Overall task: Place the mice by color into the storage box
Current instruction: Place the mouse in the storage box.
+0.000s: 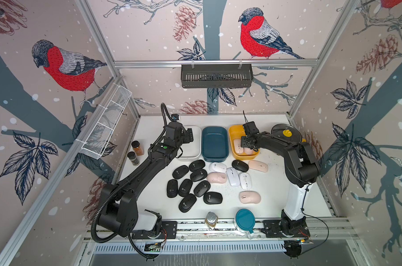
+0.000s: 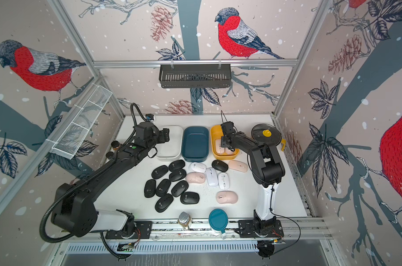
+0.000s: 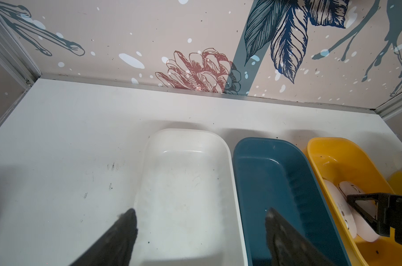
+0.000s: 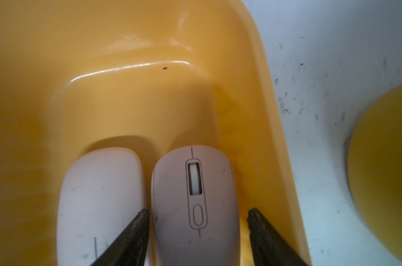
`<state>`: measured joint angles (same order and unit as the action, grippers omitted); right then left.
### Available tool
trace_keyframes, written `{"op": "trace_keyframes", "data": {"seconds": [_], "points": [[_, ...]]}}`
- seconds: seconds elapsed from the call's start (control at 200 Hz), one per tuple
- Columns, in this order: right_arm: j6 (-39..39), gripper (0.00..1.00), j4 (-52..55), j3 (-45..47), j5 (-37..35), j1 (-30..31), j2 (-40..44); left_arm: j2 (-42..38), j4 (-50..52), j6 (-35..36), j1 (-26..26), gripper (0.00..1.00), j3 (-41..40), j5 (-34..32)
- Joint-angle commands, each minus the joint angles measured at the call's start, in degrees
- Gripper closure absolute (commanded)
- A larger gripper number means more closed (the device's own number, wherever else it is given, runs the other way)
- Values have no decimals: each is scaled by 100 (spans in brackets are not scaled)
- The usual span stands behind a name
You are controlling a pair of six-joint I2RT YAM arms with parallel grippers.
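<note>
Pink mouse (image 4: pixel 195 179) rests in yellow box (image 4: pixel 126 103) beside pale neighbour (image 4: pixel 98 195), grouped by colour, right gripper (image 4: pixel 198 210) parted around it (left gripper (image 3: pixel 201 210) spread, empty).

Left arm (image 1: pixel 144 168) stretches from lower left toward frame centre, its left gripper (image 1: pixel 189 135) spread wide, empty; right arm (image 1: pixel 294 156) folds in from the right, right gripper (image 1: pixel 245 144) pointed down, jaws slightly parted.

You had a white tub (image 1: pixel 189 157), a blue tub (image 1: pixel 215 144) and a yellow tub (image 1: pixel 233 133) lined up near the table's (image 1: pixel 276 184) back edge. Your right gripper (image 1: pixel 246 144) hung over the yellow tub, where pale mice (image 1: pixel 237 145) lay. Black mice (image 1: pixel 185 187) clustered mid-table, with white mice (image 1: pixel 233 176) and pink mice (image 1: pixel 250 197) toward the right edge.
</note>
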<state>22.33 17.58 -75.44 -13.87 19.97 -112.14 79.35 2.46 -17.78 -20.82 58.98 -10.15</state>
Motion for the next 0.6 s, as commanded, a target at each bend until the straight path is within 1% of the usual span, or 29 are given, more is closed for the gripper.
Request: {"op": "trace_keyframes", "data": {"seconds": [0.0,0.15,0.22,0.32,0.415,0.515,0.595], "points": [[-9,31,51,-80,-15,18,135,-25,-33,-35,-9,14,23,-73],[-112,31,-33,-3,15,127,522,-25,-22,-41,-10,14,33,-35],[-123,31,-10,32,-79,241,760,-26,-35,-34,-10,14,34,-65],[-282,31,-81,251,-218,532,1256,-33,-23,-41,-8,14,37,-34],[-494,31,-283,618,-146,887,1746,-51,-26,-26,-8,14,40,-1],[-815,31,-462,1012,570,1182,2222,-82,-14,143,-6,14,61,-53],[-1131,31,-870,1524,1178,1409,2620,-117,133,328,-19,14,144,-130]]}}
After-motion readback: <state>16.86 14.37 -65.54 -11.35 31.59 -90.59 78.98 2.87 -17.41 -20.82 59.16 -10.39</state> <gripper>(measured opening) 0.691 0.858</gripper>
